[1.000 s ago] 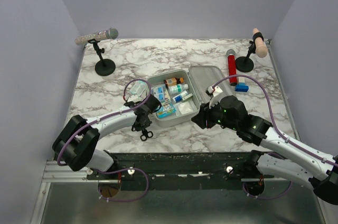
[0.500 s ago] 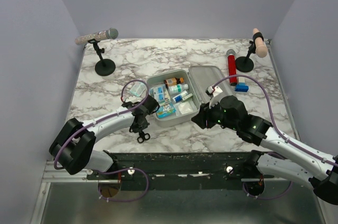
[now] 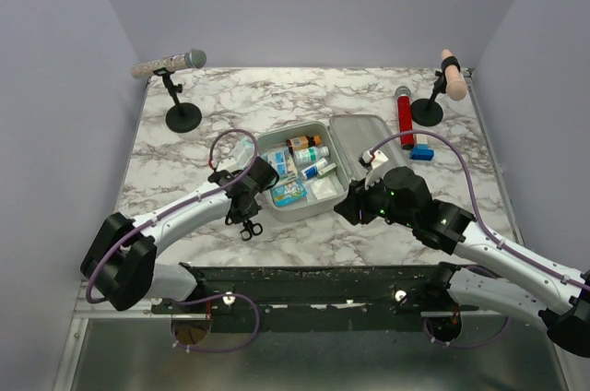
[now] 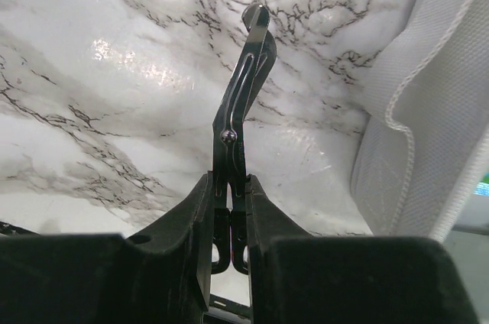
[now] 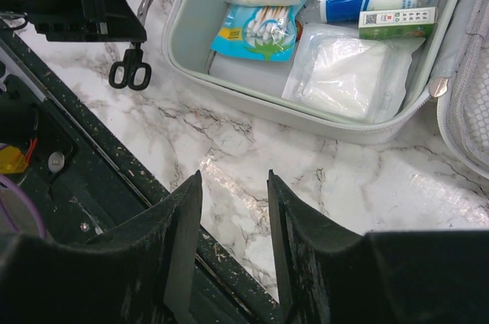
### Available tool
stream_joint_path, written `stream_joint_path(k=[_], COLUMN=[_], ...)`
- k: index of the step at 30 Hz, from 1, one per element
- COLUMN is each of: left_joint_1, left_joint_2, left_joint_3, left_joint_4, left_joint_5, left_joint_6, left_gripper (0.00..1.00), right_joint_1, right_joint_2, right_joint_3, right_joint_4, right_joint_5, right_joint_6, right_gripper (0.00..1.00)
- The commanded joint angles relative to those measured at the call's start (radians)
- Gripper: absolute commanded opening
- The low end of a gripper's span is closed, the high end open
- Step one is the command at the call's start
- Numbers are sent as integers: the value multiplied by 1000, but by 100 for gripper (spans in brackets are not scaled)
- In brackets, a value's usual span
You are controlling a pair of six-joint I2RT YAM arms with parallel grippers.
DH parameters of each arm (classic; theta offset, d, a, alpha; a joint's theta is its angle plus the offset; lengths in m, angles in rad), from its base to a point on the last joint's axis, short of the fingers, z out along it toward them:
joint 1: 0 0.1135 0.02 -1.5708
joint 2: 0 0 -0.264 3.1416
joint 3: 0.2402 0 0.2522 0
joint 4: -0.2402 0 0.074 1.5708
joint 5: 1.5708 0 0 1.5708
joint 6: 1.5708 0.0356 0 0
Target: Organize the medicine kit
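Note:
The medicine kit point(image 3: 318, 207) lies open mid-table, its lid point(image 3: 364, 137) folded back to the right. Inside are bottles, tubes, a cotton-swab pack point(image 5: 256, 34) and a white gauze packet point(image 5: 344, 72). My left gripper point(image 3: 247, 214) hangs just left of the kit's near-left corner, shut on small black scissors point(image 4: 243, 102); their ring handles point(image 3: 251, 230) hang toward the table's front edge. In the left wrist view the kit's grey outer wall point(image 4: 428, 110) fills the right side. My right gripper point(image 5: 233, 179) is open and empty over bare marble in front of the kit's near wall point(image 5: 321, 127).
A red cylinder point(image 3: 404, 114) and a small blue box point(image 3: 421, 152) lie right of the lid. Two black stands point(image 3: 182, 116) point(image 3: 427, 112) occupy the back corners. A black rail point(image 3: 323, 280) runs along the table's front edge, close under the right fingers.
The left gripper has shifted slightly back toward the kit, carrying the scissors along. The right arm has stayed put.

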Motion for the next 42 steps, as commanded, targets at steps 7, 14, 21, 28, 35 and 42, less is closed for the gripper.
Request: stream_joint_path(k=[7, 14, 21, 28, 35, 42], left_joint_1=[-4, -4, -8, -25, -22, -16], left_joint_2=[-82, -88, 79, 338, 510, 547], left_joint_3=[213, 444, 611, 747, 843, 841], left_joint_4=[-163, -233, -145, -64, -49, -24], left_joint_5=[-98, -116, -55, 2, 5, 26], left_joint_6=[34, 84, 154, 214, 258, 255], left_gripper=[0, 0, 0, 0, 0, 29], right_joint_1=[6, 6, 6, 6, 6, 6], right_joint_2=[-4, -7, -21, -67, -85, -91], right_joint_3=[-4, 5, -4, 14, 22, 25], right_joint_4=[-20, -18, -15, -60, -101, -116], right_joint_5=[14, 20, 25, 97, 124, 144], right_joint_6=[-14, -17, -13, -22, -23, -19], right_gripper=[49, 49, 48, 49, 49, 49])
